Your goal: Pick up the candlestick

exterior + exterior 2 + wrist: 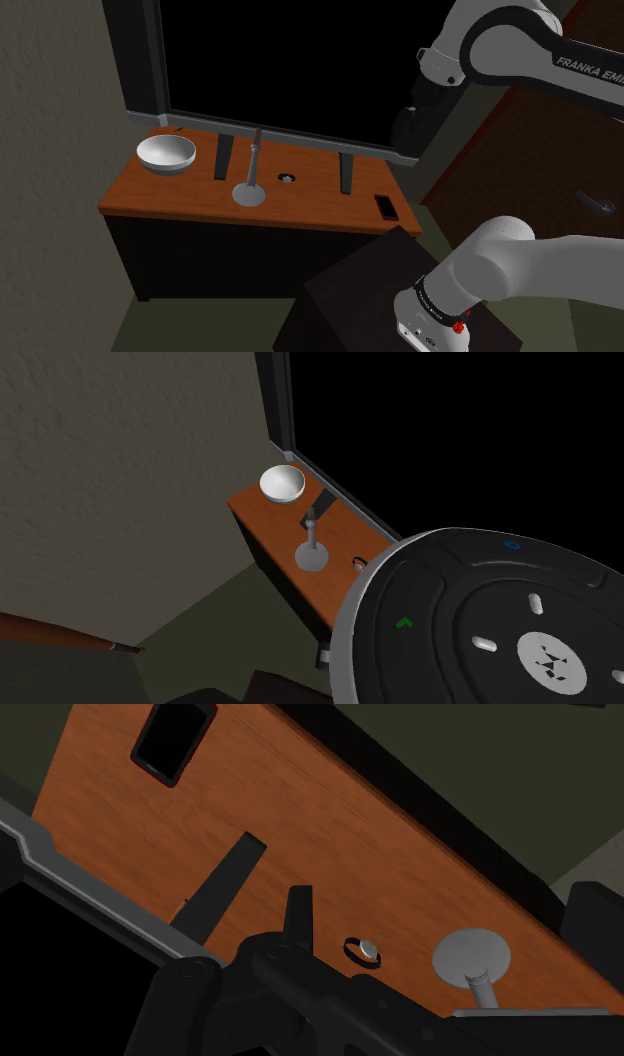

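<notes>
Candlestick (pixel 251 180) stands on brown cabinet top (pixel 320 205) beside grey wall (pixel 60 80); tool (pixel 406 150) spread cannot be told.

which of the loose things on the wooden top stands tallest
The grey candlestick, a thin upright stem rising from a round base. The white bowl, the small wristwatch and the red-edged phone all sit low and flat by comparison.

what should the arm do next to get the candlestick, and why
Probably carry the gripper toward the shoulder view's left, over the candlestick: it hangs high above the table near the phone, while the candlestick stands upright and untouched past the wristwatch.
</notes>
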Robot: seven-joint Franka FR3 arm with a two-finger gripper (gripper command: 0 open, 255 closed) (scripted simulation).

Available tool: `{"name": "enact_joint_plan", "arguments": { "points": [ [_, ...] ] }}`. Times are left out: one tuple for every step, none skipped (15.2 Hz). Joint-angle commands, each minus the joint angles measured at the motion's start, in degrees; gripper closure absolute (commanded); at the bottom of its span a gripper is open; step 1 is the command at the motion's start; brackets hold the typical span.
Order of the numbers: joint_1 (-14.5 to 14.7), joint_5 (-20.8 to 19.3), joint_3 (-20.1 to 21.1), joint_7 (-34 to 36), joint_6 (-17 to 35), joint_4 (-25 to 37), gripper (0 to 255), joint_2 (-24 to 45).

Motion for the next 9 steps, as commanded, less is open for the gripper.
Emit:
{"name": "enact_joint_plan", "arguments": {
  "points": [
    [0.0,0.0,0.0,0.0,0.0,0.0,0,0.0],
    [0.2,0.3,0.5,0.6,2.2,-0.6,0,1.1],
    [0.4,0.6,1.0,1.2,4.3,-1.1,0,2.3],
    [0.5,0.8,1.5,1.8,6.5,-1.5,0,3.6],
    [0.7,1.1,2.0,2.3,8.6,-1.8,0,4.9],
    [0.8,1.2,2.5,2.9,10.8,-2.1,0,6.4],
    [1.0,1.4,3.0,3.5,12.9,-2.3,0,7.9],
    [1.1,1.5,3.6,4.1,15.0,-2.3,0,9.4],
    [1.2,1.6,4.1,4.7,17.1,-2.3,0,11.1]
  ]
}}
